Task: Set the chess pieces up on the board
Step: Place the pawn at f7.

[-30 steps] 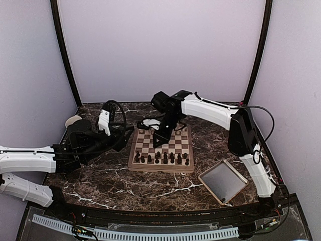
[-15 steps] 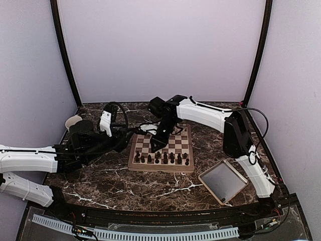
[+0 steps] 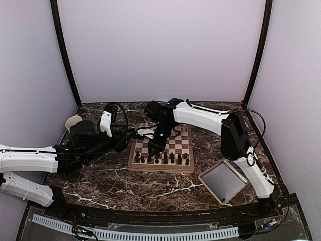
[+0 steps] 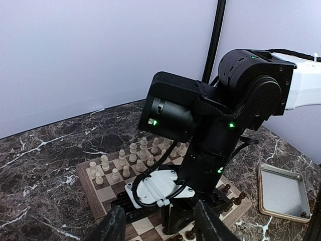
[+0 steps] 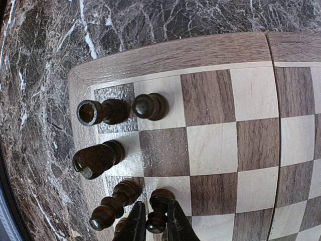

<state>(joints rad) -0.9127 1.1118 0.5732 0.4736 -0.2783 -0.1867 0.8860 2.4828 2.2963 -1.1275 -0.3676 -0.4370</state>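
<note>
Carefully now, since my right gripper (image 5: 156,228) is pinched shut on the small dark brown wooden pawn (image 5: 156,217), at a pale square near the corner of the square checkered wooden chessboard (image 5: 210,54) and just beside a taller dark brown chessman (image 5: 116,203), so a crooked release or a sideways drag as I lift away could topple either piece.

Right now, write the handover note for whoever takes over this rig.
Left gripper: open, empty, beside the left edge of the square wooden chessboard.
Right gripper: shut on a dark brown wooden pawn standing on the board near a corner.
Done: dark rook, knight, bishop and a second pawn stand at that corner; more dark chessmen line the near edge; cream chessmen line the far edge.
Left: the square in front of the knight is bare; release the pawn, then fill remaining gaps.
</note>
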